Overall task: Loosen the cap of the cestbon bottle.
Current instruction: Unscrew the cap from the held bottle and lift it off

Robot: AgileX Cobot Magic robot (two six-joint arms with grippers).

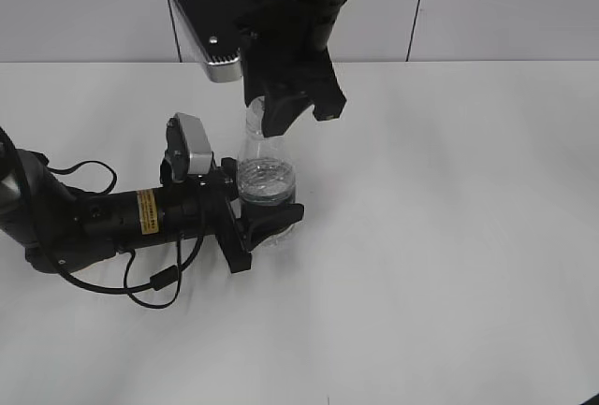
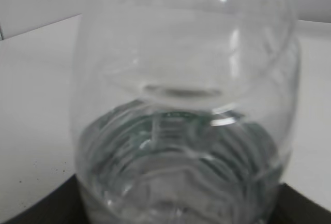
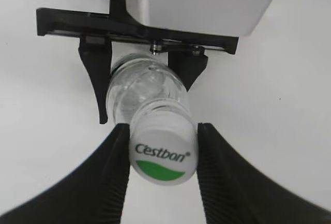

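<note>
Clear cestbon bottle [image 1: 265, 176] upright, cap [image 3: 164, 155] uppermost.

Robot test bench or lab, plain white tabletop [image 1: 449, 265], pale panelled wall [image 1: 505, 7] with dark vertical seams behind it, two black robot arms with wrist cameras, bare staged setting, nothing domestic in sight

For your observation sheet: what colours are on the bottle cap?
White cap with a green half-circle mark; right wrist view.

Bare desk [image 1: 449, 265] lies open right of the bottle [image 1: 266, 176]. The left pincer [image 1: 267, 223] blocks its lower body; the right pincer [image 3: 163, 154] brackets the cap [image 3: 163, 151].
</note>
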